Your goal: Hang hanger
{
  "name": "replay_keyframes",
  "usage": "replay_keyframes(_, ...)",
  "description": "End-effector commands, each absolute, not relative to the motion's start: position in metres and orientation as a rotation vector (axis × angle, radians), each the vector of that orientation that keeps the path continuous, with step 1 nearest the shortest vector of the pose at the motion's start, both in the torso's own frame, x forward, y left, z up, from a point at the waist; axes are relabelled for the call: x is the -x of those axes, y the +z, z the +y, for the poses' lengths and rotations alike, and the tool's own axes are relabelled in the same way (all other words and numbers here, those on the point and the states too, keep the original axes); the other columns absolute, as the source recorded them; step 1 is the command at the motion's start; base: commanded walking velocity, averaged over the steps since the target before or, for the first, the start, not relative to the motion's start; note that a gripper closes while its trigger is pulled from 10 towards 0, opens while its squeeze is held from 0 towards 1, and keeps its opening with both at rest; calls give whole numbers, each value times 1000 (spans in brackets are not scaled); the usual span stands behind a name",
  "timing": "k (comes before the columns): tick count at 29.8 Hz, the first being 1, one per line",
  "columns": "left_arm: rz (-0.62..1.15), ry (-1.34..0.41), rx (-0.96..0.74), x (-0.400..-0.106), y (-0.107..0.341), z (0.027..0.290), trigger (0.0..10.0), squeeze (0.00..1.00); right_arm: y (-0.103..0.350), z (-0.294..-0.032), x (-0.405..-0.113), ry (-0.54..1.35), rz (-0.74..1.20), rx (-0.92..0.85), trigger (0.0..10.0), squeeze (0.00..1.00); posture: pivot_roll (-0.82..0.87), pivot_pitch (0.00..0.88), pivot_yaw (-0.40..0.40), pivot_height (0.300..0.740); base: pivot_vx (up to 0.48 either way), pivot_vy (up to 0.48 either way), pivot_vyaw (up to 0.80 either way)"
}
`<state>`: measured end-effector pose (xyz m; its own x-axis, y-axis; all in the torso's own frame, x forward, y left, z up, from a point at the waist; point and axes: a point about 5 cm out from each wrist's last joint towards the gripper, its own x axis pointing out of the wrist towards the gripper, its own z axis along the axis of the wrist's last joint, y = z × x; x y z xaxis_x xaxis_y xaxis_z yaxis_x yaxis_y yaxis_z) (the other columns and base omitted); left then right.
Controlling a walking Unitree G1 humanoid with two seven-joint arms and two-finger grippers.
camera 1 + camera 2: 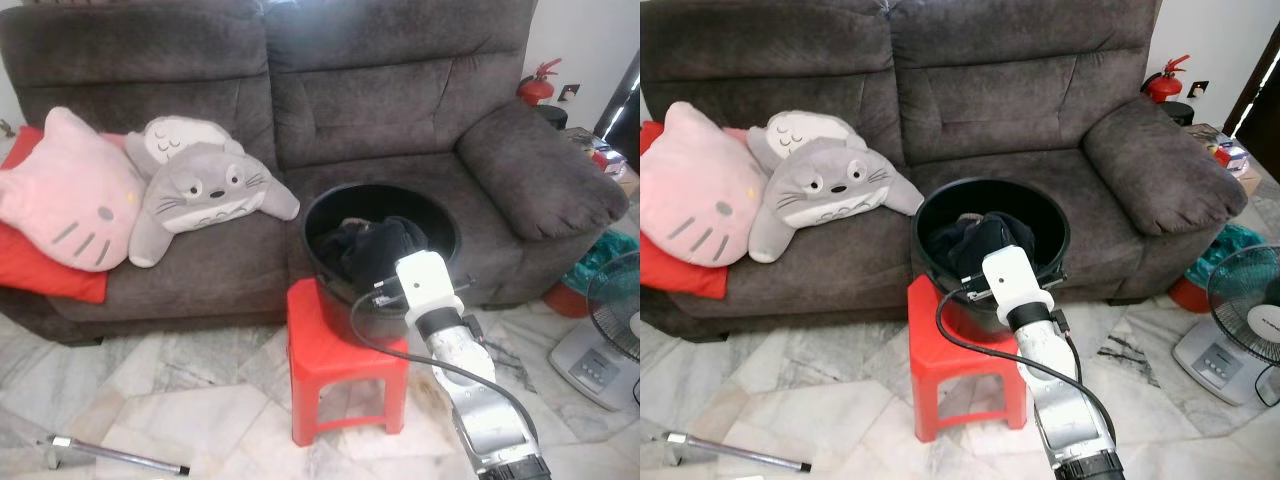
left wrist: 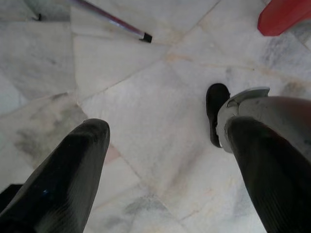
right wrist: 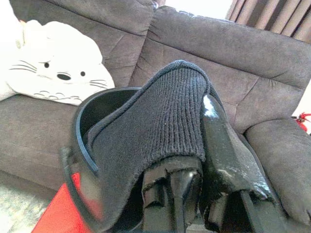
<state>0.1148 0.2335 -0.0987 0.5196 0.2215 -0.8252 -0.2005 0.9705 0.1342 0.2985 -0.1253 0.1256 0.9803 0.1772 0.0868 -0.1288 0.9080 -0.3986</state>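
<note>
One arm was busy: the right gripper (image 3: 194,160) reached into the black bucket (image 1: 330,290) on the red stool (image 1: 320,360), fingers pinched on a dark knitted garment (image 3: 160,131) draped over them. The hanger couldn't be made out. The left gripper (image 2: 160,170) hung open over the floor.

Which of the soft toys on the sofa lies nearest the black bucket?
The grey Totoro plush. Its paw reaches toward the black bucket, while the pink cat cushion sits further off, at the sofa's far left end.
</note>
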Motion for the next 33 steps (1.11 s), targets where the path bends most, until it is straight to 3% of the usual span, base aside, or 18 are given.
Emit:
replay_keyframes(1, 1007, 272, -15, -109, -100, 236, 10000, 0, 128, -121, -301, 166, -129, 403, 10000, 0, -164, 0, 73, 740, -307, 0, 0)
replay_keyframes(33, 1011, 274, -17, -107, -100, 236, 10000, 0, 123, -120, -300, 171, -120, 403, 10000, 0, -170, 0, 79, 740, -313, 0, 0)
